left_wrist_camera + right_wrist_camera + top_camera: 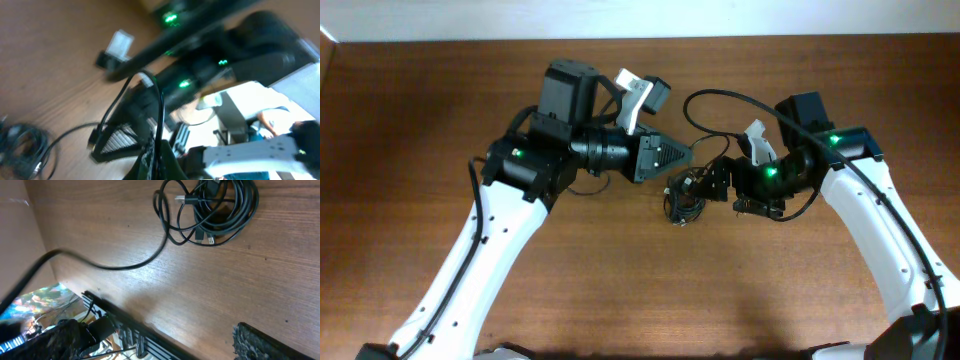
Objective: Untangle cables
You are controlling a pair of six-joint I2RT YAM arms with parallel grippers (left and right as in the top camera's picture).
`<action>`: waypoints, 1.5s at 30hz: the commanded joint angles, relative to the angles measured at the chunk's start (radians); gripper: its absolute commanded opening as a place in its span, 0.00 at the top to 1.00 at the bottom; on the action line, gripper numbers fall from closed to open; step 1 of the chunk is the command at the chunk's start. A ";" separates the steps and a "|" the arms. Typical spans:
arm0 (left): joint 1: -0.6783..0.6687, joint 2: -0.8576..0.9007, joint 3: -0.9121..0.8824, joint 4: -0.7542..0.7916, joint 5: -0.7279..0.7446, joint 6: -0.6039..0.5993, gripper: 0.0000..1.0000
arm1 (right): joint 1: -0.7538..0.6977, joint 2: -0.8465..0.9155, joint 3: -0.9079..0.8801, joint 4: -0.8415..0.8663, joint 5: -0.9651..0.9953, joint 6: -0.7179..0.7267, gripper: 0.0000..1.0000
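The cables [682, 203] lie as a small dark knot on the wooden table between my two grippers. My left gripper [690, 153] points right, just above and left of the knot. In the left wrist view it [160, 160] is shut on one thin black strand [161, 107] that rises from its fingers and loops down toward the table. The knot [20, 150] lies at lower left there. My right gripper [712, 182] points left beside the knot. Its fingers [150, 345] are wide apart and empty. The knot [215, 210] sits ahead of them, with one strand [115, 266] trailing away.
A thicker black cable [750, 100] arcs from the right gripper's camera back along the right arm. The table's near edge [130, 322] shows in the right wrist view. Both arms crowd the middle of the table.
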 commanded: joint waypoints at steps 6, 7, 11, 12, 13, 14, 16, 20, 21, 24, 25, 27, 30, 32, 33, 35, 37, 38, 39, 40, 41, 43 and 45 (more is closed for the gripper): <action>0.026 -0.065 0.019 0.222 0.160 -0.191 1.00 | 0.005 0.003 0.011 0.006 0.068 0.007 0.02; 0.040 -0.076 0.019 0.280 0.181 -0.221 1.00 | 0.005 0.003 0.011 0.008 0.071 0.007 0.02; 0.081 -0.130 0.019 0.531 0.184 -0.382 1.00 | 0.005 0.003 0.011 0.037 0.073 0.007 0.01; 0.088 -0.140 0.019 0.587 0.184 -0.418 1.00 | 0.005 0.003 0.011 0.043 0.073 0.007 0.02; 0.098 -0.153 0.019 0.665 0.184 -0.466 1.00 | 0.005 0.003 0.011 0.048 0.073 0.007 0.02; 0.108 -0.164 0.019 0.721 0.184 -0.500 1.00 | 0.005 0.003 0.011 0.052 0.073 0.007 0.02; 0.139 -0.187 0.019 0.864 0.179 -0.624 1.00 | 0.005 0.003 0.011 0.059 0.073 0.007 0.01; 0.224 -0.214 0.019 1.064 0.164 -0.781 1.00 | 0.005 0.003 0.011 0.067 0.072 0.020 0.02; 0.236 -0.216 0.019 1.068 0.164 -0.793 1.00 | 0.005 0.003 0.011 0.067 0.072 0.045 0.02; 0.265 -0.214 0.019 1.013 0.150 -0.796 1.00 | 0.005 0.003 0.011 0.070 0.071 0.085 0.02; 0.265 -0.214 0.019 0.980 0.137 -0.795 1.00 | 0.005 0.003 0.011 0.070 0.071 0.085 0.02; 0.265 -0.212 0.019 0.915 0.067 -0.795 1.00 | 0.005 0.003 0.011 0.070 0.071 0.086 0.02; 0.265 -0.210 0.019 0.877 -0.059 -0.795 1.00 | 0.005 0.003 0.011 0.066 0.068 0.085 0.02; 0.265 -0.209 0.019 0.865 -0.117 -0.788 1.00 | 0.005 0.003 0.011 0.065 0.069 0.085 0.02; 0.265 -0.209 0.019 0.862 -0.132 -0.754 1.00 | 0.005 0.003 0.011 0.066 0.070 0.085 0.01; 0.265 -0.209 0.019 0.726 -0.146 -0.556 1.00 | 0.005 0.003 0.011 0.065 0.122 0.085 0.02; 0.265 -0.207 0.019 0.531 -0.249 -0.434 1.00 | 0.005 0.003 0.011 0.062 0.141 0.085 0.02; 0.264 -0.201 0.019 0.340 -0.408 -0.389 1.00 | 0.005 0.003 0.011 0.066 0.140 0.085 0.02; 0.262 -0.190 0.019 0.216 -0.518 -0.385 1.00 | 0.005 0.003 0.011 0.066 0.140 0.085 0.02; 0.262 -0.175 0.019 0.121 -0.580 -0.367 1.00 | 0.005 0.003 0.011 0.066 0.140 0.085 0.02; 0.262 -0.158 0.019 0.088 -0.579 -0.338 1.00 | 0.005 0.003 0.011 0.066 0.140 0.086 0.02; 0.263 -0.163 0.025 0.164 -0.512 -0.332 1.00 | 0.005 0.003 0.011 0.062 0.140 0.086 0.02; 0.263 -0.185 0.071 0.275 -0.470 -0.332 1.00 | 0.005 0.003 0.011 0.038 0.140 0.085 0.02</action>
